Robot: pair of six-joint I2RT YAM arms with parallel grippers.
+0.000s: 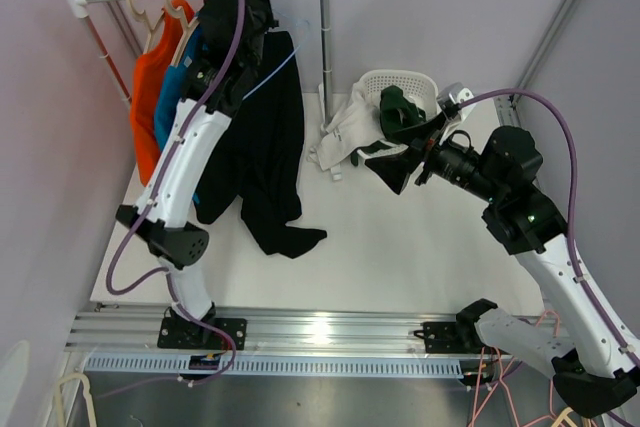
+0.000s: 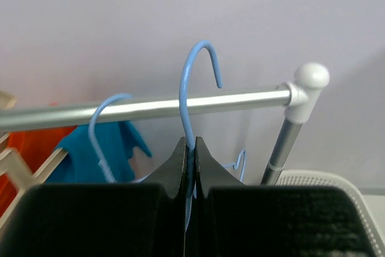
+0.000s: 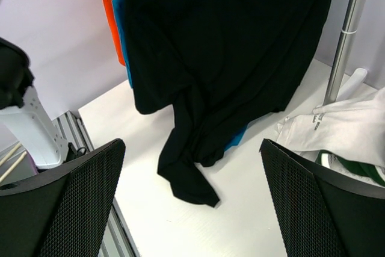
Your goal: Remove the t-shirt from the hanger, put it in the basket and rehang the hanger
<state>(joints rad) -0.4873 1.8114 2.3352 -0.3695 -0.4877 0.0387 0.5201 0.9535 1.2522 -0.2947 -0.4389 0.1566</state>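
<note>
Your left arm rises from its base at the lower left of the top view and stretches up to the clothes rail [image 2: 150, 108] in the upper left of the frame. The left end effector [image 2: 189, 147] is clenched on the neck of the light-blue hanger [image 2: 191, 76], with both jaws pressed together just below the hook. In the left wrist view the hook arches above the rail and its tip ends just over the rail's top edge. Whether it bears on the rail, you cannot tell.

The black t-shirt [image 1: 265, 142] hangs behind this empty hanger, just right of the left forearm. Its lower part lies crumpled on the white tabletop [image 1: 400, 247].

Your right arm goes up from the lower right corner and bends at the elbow, and its forearm points left. The right end effector [image 3: 192, 146] is released and holds nothing. It hovers near the white basket [image 1: 400, 87], well apart from the black t-shirt and facing it.

An orange shirt [image 1: 145, 97] and a teal shirt [image 1: 168, 107] hang left of the black one.
</note>
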